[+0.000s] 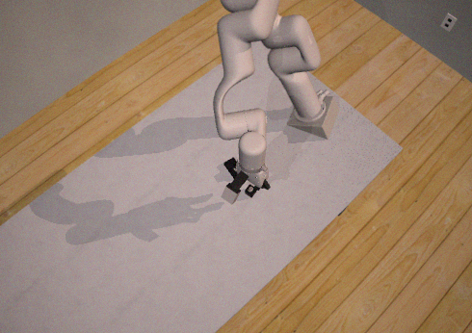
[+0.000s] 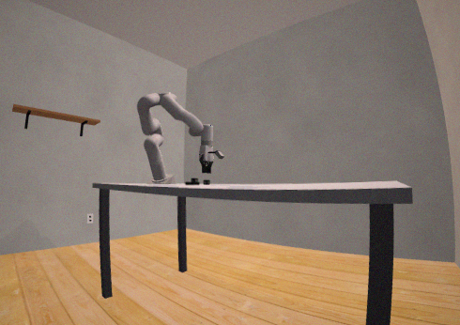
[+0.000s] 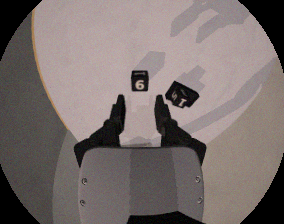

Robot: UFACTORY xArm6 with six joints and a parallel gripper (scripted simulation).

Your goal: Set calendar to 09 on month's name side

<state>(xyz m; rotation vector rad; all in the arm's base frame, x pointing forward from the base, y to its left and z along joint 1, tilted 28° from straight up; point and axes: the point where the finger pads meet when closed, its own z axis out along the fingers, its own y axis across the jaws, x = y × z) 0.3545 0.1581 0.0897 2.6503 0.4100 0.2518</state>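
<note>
Upon the pale grey tabletop [image 1: 159, 272] [image 2: 329, 185] [image 3: 83, 45], 09 yet to be assembled, with the loose black numbered cube [image 1: 250, 191] [image 2: 207, 182] [image 3: 139, 81] just outside the small dark tray [image 2: 189, 183] [image 3: 192, 99], below the black two-fingered gripper [image 1: 250, 178] [image 2: 207, 171] [image 3: 140, 102], half-open and empty.

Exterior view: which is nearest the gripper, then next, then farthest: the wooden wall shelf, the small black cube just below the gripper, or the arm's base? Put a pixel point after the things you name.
1. Small black cube [image 1: 250, 190] [image 2: 207, 182] [image 3: 140, 82]: just below the gripper [image 1: 260, 186] [image 2: 207, 171] [image 3: 140, 102].
2. Arm's base [image 1: 325, 132] [image 2: 169, 178]: on the tabletop, to the picture's left.
3. Wooden wall shelf [image 2: 56, 115]: high on the wall, far left.
</note>
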